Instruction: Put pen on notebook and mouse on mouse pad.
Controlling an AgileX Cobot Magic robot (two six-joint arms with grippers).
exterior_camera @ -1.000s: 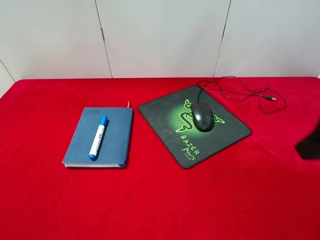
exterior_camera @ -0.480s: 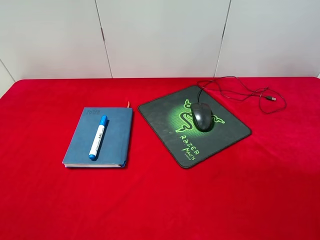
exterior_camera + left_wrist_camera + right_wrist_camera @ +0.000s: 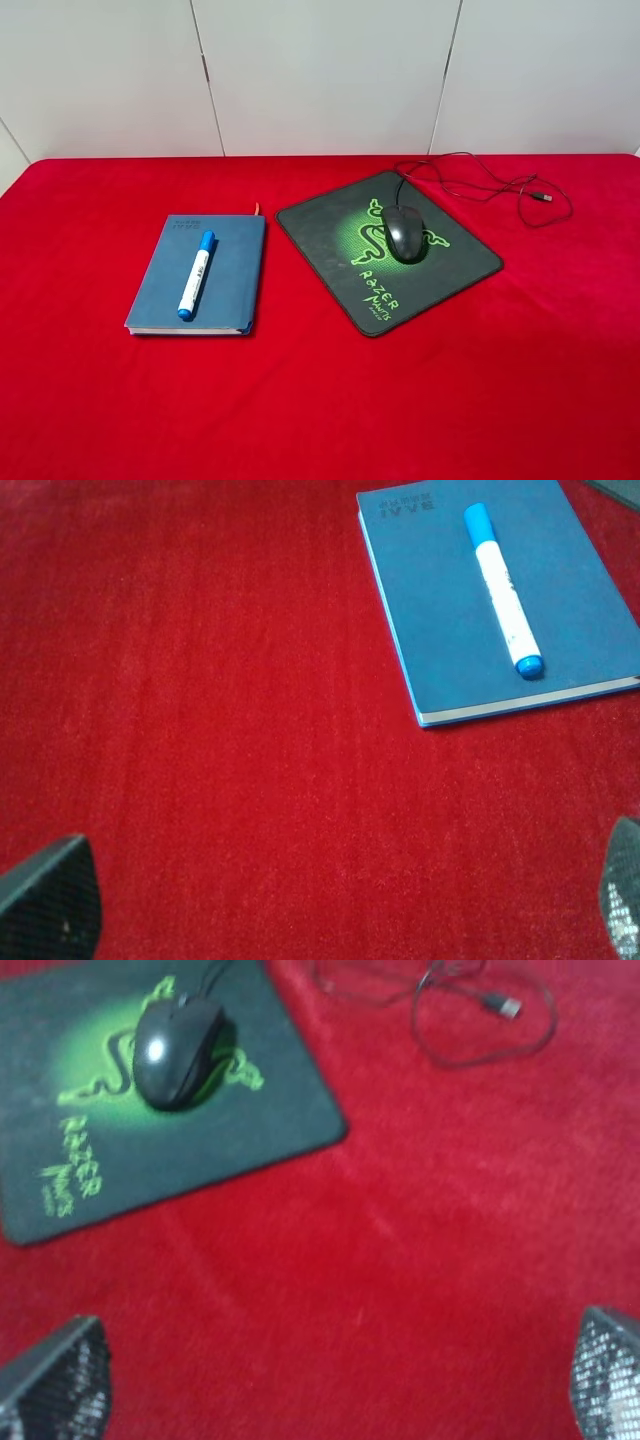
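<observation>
Both halves of the job look done: the pen (image 3: pixel 195 273) lies lengthwise on the cover of the notebook (image 3: pixel 232 272), blue cap toward the far edge, and the mouse (image 3: pixel 404 232) sits on the mouse pad (image 3: pixel 330 235), right over the green emblem, with its cable (image 3: pixel 470 180) trailing off the far edge in loose loops across the red tablecloth (image 3: pixel 320 400) to a USB plug (image 3: pixel 541 197). Neither arm shows in the high view. The left gripper (image 3: pixel 330 900) hangs over bare cloth, well apart from the notebook, its jaws spread wide and holding nothing; the right gripper (image 3: pixel 330 1370) is the same, wide apart and empty, well clear of the pad. In my judgement no placing step remains, so the next move calls only for keeping both arms clear of the items and the cable. The pad reads "Razer" in green lettering with smaller words beneath that are too small to read. The notebook cover carries a small embossed mark I cannot read.
</observation>
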